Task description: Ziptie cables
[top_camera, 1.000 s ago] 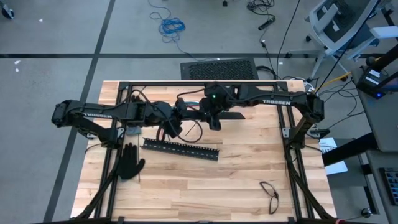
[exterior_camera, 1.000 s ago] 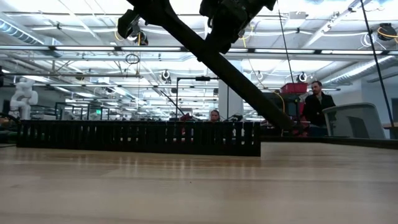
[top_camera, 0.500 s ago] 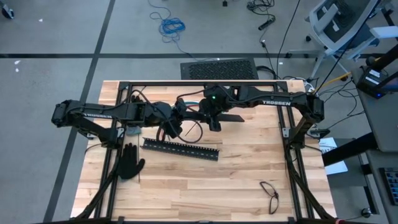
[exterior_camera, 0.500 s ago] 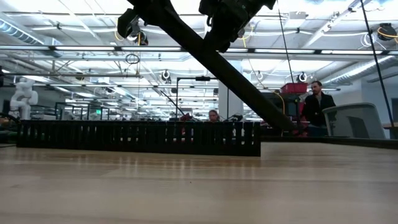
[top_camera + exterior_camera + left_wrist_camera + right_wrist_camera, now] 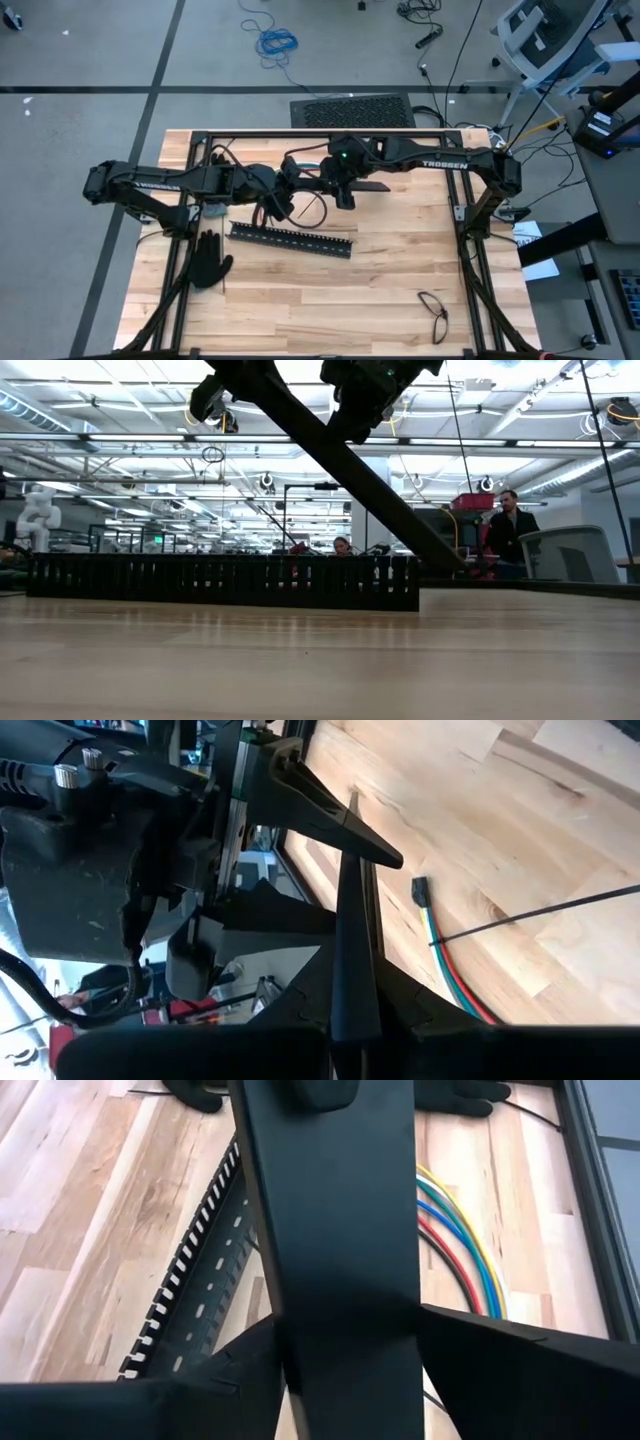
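Observation:
Both grippers meet over the table's far middle, each shut on one long flat black bar. In the low view the bar slants from high on the left down toward the table on the right. My left gripper comes from the left and my right gripper from the right. The cables, yellow, green, blue and red wires, lie looped on the wood below the grippers. Their ends carry a small black plug. A thin dark strip lies across the wood beside them. My left gripper pinches the black bar between its two fingers, the bar showing edge-on and running away from them. The bar is lifted and tilted. My right gripper has a finger at each long edge of the bar's broad face.
A black slotted bar lies flat on the wood nearer than the grippers, and stands as a low wall in the low view. A black glove rests near the left edge and glasses near the right front. A person stands far behind.

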Motion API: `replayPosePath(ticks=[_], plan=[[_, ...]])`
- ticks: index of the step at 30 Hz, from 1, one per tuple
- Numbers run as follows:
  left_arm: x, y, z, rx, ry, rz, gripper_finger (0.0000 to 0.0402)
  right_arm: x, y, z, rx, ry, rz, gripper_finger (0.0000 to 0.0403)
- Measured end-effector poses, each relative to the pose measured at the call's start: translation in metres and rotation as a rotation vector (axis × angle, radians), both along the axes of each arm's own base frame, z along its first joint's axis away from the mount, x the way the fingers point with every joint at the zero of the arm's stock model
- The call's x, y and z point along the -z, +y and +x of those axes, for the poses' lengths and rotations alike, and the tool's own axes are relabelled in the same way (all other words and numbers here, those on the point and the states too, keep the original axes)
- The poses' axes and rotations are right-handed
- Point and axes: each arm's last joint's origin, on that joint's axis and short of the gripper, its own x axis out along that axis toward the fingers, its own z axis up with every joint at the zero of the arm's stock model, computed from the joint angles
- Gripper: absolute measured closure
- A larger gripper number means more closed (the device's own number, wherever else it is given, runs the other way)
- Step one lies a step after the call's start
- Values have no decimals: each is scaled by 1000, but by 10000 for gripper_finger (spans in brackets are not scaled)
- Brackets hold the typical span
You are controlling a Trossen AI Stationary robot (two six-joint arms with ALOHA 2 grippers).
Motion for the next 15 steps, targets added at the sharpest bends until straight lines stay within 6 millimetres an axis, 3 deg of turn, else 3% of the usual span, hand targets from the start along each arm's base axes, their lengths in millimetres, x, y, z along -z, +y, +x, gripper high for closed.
replayPosePath(ticks=[7, 15], plan=[[-3, 0, 1, -54, -55, -84, 361, -1, 0, 0, 1, -7, 0, 227], [-14, 0, 2, -86, -120, -145, 296, -1, 0, 1, -2, -11, 5, 251]])
